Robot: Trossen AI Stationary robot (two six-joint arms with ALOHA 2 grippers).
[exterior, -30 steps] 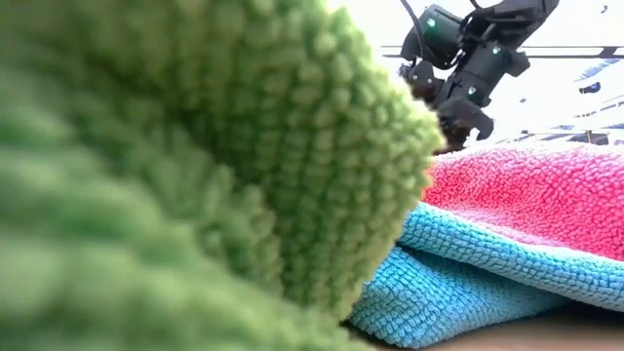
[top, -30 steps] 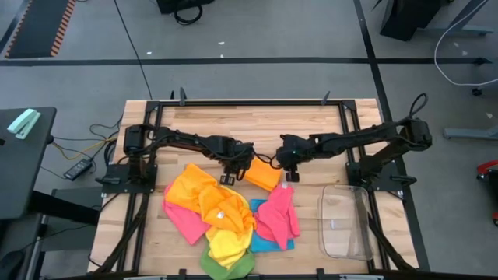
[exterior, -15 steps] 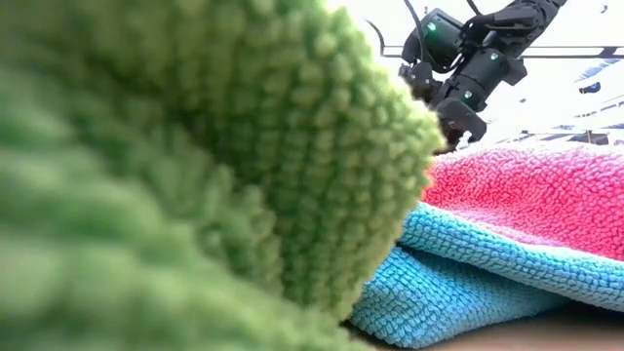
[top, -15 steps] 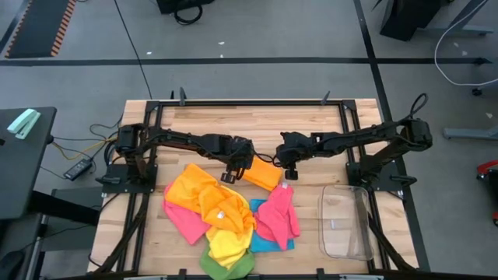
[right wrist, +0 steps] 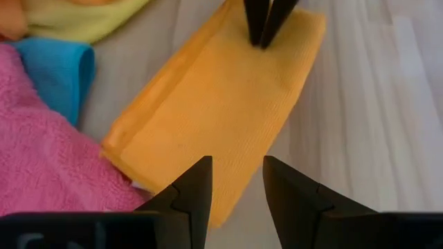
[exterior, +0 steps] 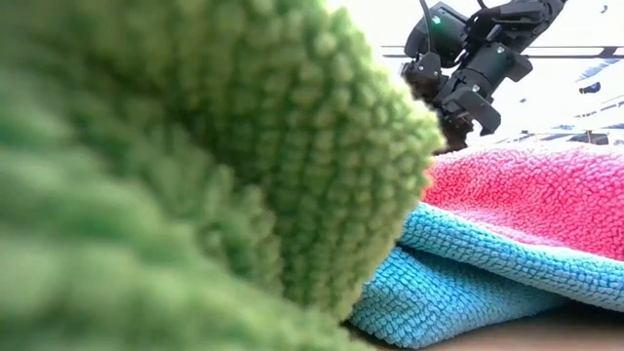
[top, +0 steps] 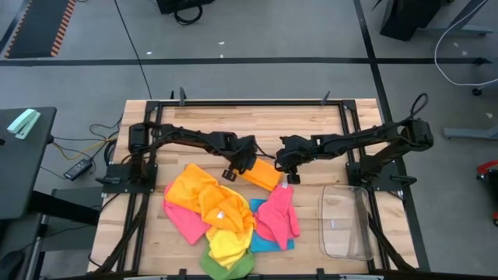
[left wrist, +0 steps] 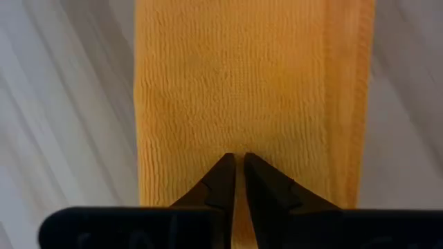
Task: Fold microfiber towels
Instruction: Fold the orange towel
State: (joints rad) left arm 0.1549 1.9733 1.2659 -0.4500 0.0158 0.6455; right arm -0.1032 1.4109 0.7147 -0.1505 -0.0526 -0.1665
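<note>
A folded orange towel (top: 264, 176) lies flat on the wooden table, a narrow rectangle between my two grippers. My left gripper (left wrist: 239, 166) is shut and stands at the towel's left end; the right wrist view shows it too (right wrist: 263, 38). My right gripper (right wrist: 237, 183) hangs open over the towel's right end (right wrist: 208, 173) and touches nothing. Toward the near edge lies a loose pile of towels (top: 214, 210) in orange, yellow, pink, blue and green. My left gripper has its shut fingertips (right wrist: 261, 41) down on the folded orange towel's top face (left wrist: 239, 138), near its left end and about midway across its width. The fingers come from above, slanting in from the table's left. The towel lies flat on the table.
A clear plastic bin (top: 345, 222) stands at the near right. In the low view a green towel (exterior: 195, 166) fills the foreground, with blue (exterior: 487, 263) and pink (exterior: 546, 190) towels beside it. Bare wood lies along the far edge.
My left gripper has gone a little toward the table's right, onto the left end of the folded orange towel, and its wrist has rolled. The towel and the pile have kept their places.
</note>
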